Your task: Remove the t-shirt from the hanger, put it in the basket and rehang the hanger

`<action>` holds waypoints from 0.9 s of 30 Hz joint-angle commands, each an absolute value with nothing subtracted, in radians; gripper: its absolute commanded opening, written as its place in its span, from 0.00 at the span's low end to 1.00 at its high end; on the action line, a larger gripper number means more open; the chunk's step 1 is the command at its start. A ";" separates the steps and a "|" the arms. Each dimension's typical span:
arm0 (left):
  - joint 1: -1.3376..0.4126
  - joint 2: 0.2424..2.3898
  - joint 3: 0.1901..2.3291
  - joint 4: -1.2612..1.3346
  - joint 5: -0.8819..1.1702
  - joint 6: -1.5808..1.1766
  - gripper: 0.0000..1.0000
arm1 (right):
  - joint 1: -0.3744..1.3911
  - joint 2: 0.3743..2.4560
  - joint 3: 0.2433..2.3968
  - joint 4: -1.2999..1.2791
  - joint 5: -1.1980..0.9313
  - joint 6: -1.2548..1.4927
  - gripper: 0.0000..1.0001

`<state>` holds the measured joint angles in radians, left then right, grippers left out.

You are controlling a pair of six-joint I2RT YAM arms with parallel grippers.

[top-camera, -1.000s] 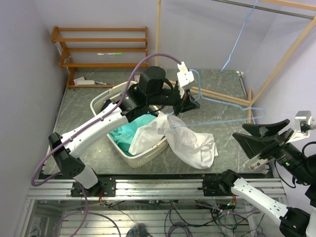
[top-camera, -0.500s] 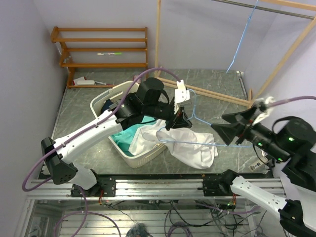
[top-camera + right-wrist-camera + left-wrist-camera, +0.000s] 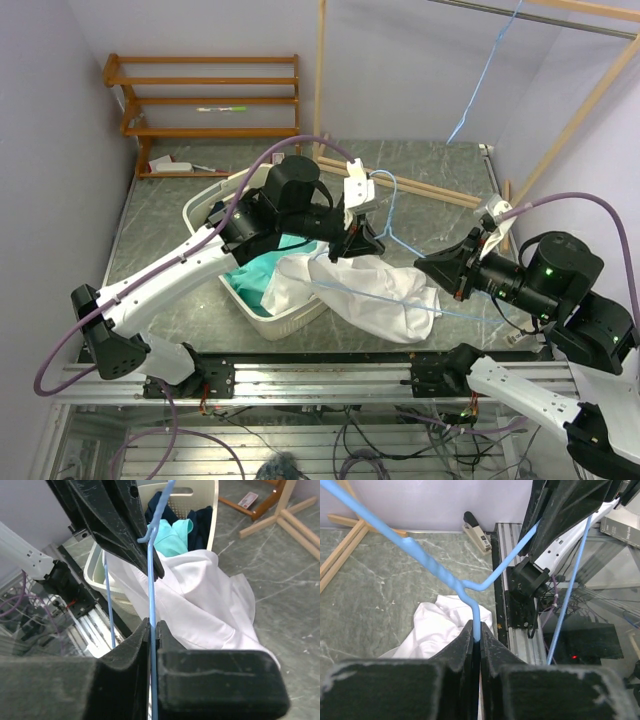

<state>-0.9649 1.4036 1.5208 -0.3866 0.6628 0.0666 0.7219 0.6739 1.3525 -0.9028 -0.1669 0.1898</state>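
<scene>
The blue wire hanger (image 3: 435, 565) is held up in the air between my two grippers, to the right of the basket. My left gripper (image 3: 367, 243) is shut on the wire just below the hanger's twisted neck (image 3: 476, 630). My right gripper (image 3: 427, 268) is shut on a straight run of the same wire (image 3: 152, 630). The white t-shirt (image 3: 375, 300) lies crumpled below the hanger, partly over the basket rim and partly on the table. It also shows in the left wrist view (image 3: 437, 625) and the right wrist view (image 3: 210, 595). I cannot tell whether any of it still hangs on the wire.
A cream laundry basket (image 3: 290, 322) with teal and dark clothes sits left of centre. A wooden shelf rack (image 3: 205, 100) stands at the back left. Wooden frame rails (image 3: 440, 190) lie across the back of the table. Another blue hanger (image 3: 485, 80) hangs from the upper rail. A stapler (image 3: 475, 532) lies near the right edge.
My right arm has swung in from the far right and shut on the hanger. My left gripper has carried the hanger slightly left and nearer. The t-shirt has shifted a little.
</scene>
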 commanded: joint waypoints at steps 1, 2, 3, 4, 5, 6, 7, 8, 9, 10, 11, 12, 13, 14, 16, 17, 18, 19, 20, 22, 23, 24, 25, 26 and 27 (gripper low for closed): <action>-0.971 1.378 1.521 -0.333 0.646 0.038 0.24 | 0.718 0.670 1.351 -0.918 -0.054 0.205 0.00; -0.970 1.377 1.522 -0.335 0.629 0.035 0.34 | 0.717 0.663 1.355 -0.921 -0.021 0.210 0.00; -0.969 1.372 1.522 -0.336 0.610 0.030 0.41 | 0.717 0.655 1.360 -0.924 0.005 0.215 0.00; -0.969 1.367 1.523 -0.336 0.591 0.028 0.47 | 0.717 0.643 1.368 -0.927 0.036 0.222 0.00; -0.969 1.361 1.523 -0.333 0.569 0.023 0.53 | 0.718 0.632 1.376 -0.931 0.063 0.228 0.00; -0.969 1.355 1.523 -0.328 0.549 0.019 0.57 | 0.718 0.622 1.386 -0.935 0.092 0.234 0.00; -0.970 1.350 1.525 -0.325 0.528 0.015 0.60 | 0.718 0.612 1.398 -0.943 0.127 0.244 0.00; -0.971 1.344 1.531 -0.325 0.505 0.012 0.64 | 0.718 0.602 1.411 -0.950 0.176 0.251 0.00; -0.970 1.338 1.539 -0.328 0.486 0.012 0.66 | 0.717 0.589 1.425 -0.959 0.216 0.260 0.00; -0.970 1.331 1.550 -0.331 0.466 0.011 0.68 | 0.718 0.579 1.439 -0.967 0.262 0.271 0.00; -0.970 1.321 1.559 -0.334 0.443 0.011 0.75 | 0.717 0.567 1.454 -0.976 0.298 0.279 0.00; -0.970 1.309 1.566 -0.335 0.413 0.012 0.77 | 0.719 0.558 1.469 -0.987 0.337 0.287 0.00; -0.970 1.293 1.571 -0.334 0.390 0.011 0.79 | 0.719 0.554 1.490 -1.000 0.375 0.297 0.00; -0.970 1.274 1.571 -0.330 0.370 0.008 0.81 | 0.719 0.550 1.510 -1.014 0.405 0.307 0.00; -0.970 1.232 1.554 -0.311 0.334 0.005 0.82 | 0.719 0.543 1.547 -1.034 0.449 0.323 0.00; -0.969 1.209 1.538 -0.299 0.318 0.003 0.82 | 0.718 0.542 1.553 -1.041 0.460 0.330 0.00; -0.970 1.183 1.518 -0.284 0.301 -0.002 0.81 | 0.719 0.545 1.555 -1.046 0.457 0.331 0.00; -0.971 1.161 1.498 -0.272 0.291 -0.008 0.81 | 0.719 0.552 1.555 -1.053 0.444 0.332 0.00; -0.970 1.137 1.475 -0.262 0.280 -0.011 0.80 | 0.719 0.566 1.552 -1.065 0.429 0.336 0.00; -0.970 1.096 1.439 -0.257 0.265 -0.015 0.78 | 0.719 0.599 1.539 -1.086 0.386 0.342 0.00; -0.971 1.082 1.425 -0.263 0.257 -0.015 0.78 | 0.718 0.616 1.533 -1.095 0.363 0.341 0.00; -0.970 1.070 1.412 -0.274 0.247 -0.014 0.77 | 0.719 0.631 1.526 -1.101 0.338 0.342 0.00; -0.969 1.059 1.402 -0.288 0.240 -0.014 0.76 | 0.718 0.646 1.518 -1.105 0.311 0.340 0.00; -0.970 1.048 1.392 -0.302 0.231 -0.014 0.76 | 0.718 0.661 1.511 -1.110 0.285 0.340 0.00; -0.970 1.037 1.380 -0.315 0.224 -0.014 0.75 | 0.719 0.678 1.504 -1.119 0.257 0.342 0.00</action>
<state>-0.9661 1.0542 1.4296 -0.3000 0.2893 -0.0025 0.7193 0.6064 1.5337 -1.0847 0.3515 0.3260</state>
